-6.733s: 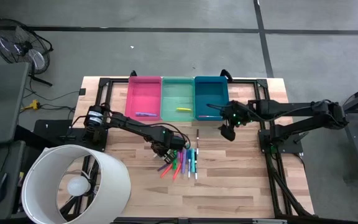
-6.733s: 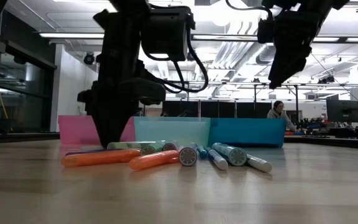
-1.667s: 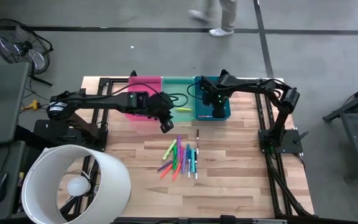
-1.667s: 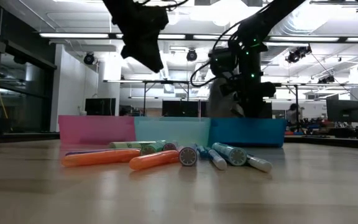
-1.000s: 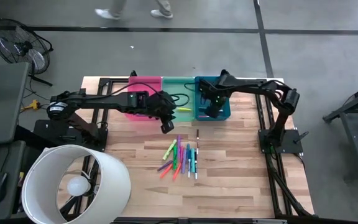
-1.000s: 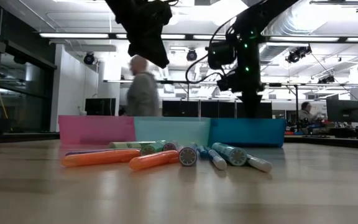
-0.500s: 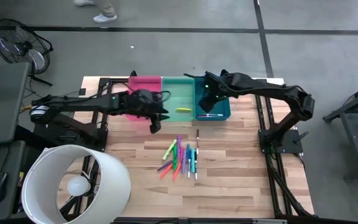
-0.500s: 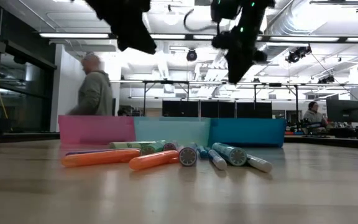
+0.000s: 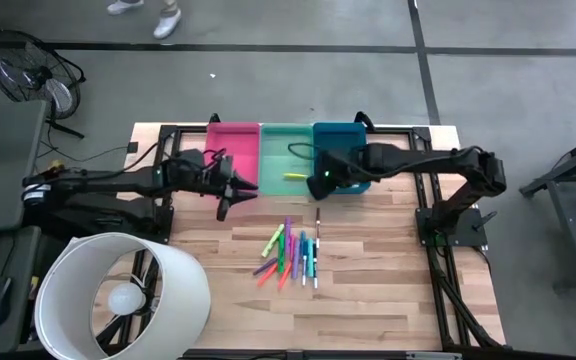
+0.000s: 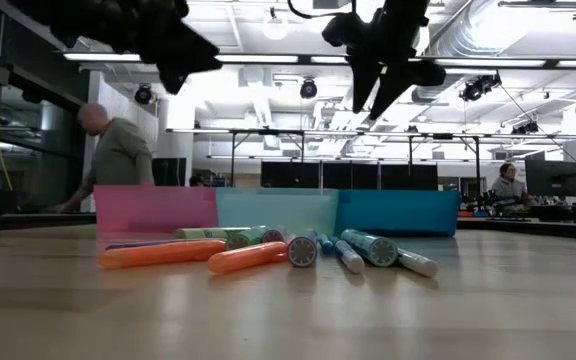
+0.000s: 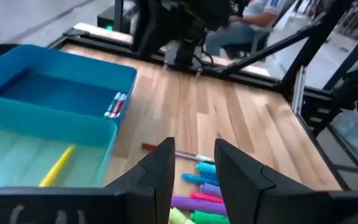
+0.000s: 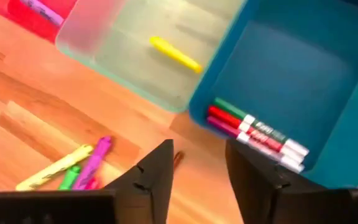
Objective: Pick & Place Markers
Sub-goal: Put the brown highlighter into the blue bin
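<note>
Three bins: one pink [image 9: 232, 153], one green [image 9: 285, 152], one blue [image 9: 340, 145]. Markers: three in the blue bin [image 12: 253, 134] just ahead of the right claw [image 12: 197, 163], one yellow [image 12: 175, 54], one purple (pink bin) [image 12: 41, 10]; roughly ten loose [image 9: 291, 251].

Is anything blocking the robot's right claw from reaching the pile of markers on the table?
Nothing visible does. The right gripper hangs empty above the front edge of the green bin and blue bin. The markers lie loose on bare table in front of the bins, with nothing between them.
</note>
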{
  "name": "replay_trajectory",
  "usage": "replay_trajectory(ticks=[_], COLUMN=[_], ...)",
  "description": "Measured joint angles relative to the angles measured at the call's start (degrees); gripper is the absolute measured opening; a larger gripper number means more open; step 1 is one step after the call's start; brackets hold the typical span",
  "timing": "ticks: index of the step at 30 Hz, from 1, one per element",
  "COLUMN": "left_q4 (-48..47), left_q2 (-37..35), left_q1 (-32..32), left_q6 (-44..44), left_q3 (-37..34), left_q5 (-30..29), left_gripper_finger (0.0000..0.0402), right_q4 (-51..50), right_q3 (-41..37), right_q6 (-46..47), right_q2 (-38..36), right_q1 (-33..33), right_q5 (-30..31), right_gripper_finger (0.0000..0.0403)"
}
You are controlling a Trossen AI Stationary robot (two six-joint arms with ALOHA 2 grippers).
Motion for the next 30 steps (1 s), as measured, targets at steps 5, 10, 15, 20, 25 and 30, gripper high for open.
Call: replay_trajectory(ticks=[5, 10, 15, 20, 25, 30], left_q4=[7.8, 14.55, 26.19, 37.21, 44.19, 46.67], left_q2=[-0.28, -0.3, -0.31, -0.86, -0.85, -0.85], left_q1=[-0.01, -0.02, -0.02, -0.02, -0.02, -0.02], left_q6=[-1.76, -3.64, -7.48, -9.54, -10.57, -10.56], left_q3=[-5.84, -10.64, -16.53, -21.93, -25.51, -26.79], left_q5=[3.26, 5.56, 5.78, 5.76, 5.74, 5.73], left_gripper_finger=[0.0111, 0.0111, 0.0111, 0.0111, 0.011, 0.011], right_q4=[0.1, -0.16, -0.1, -0.2, 0.68, 0.68], right_q3=[0.0, -0.04, -0.07, 0.0, 0.0, -0.11], right_q6=[9.23, 16.34, 21.17, 25.49, 26.83, 26.82], right_q2=[3.39, 7.87, 11.97, 14.77, 18.34, 21.83], right_q1=[3.08, 6.07, 8.05, 9.43, 10.29, 10.44], right_q5=[-2.5, -5.25, -7.67, -8.76, -9.94, -10.34], right_gripper_finger=[0.0187, 0.0207, 0.0209, 0.0209, 0.0209, 0.0209])
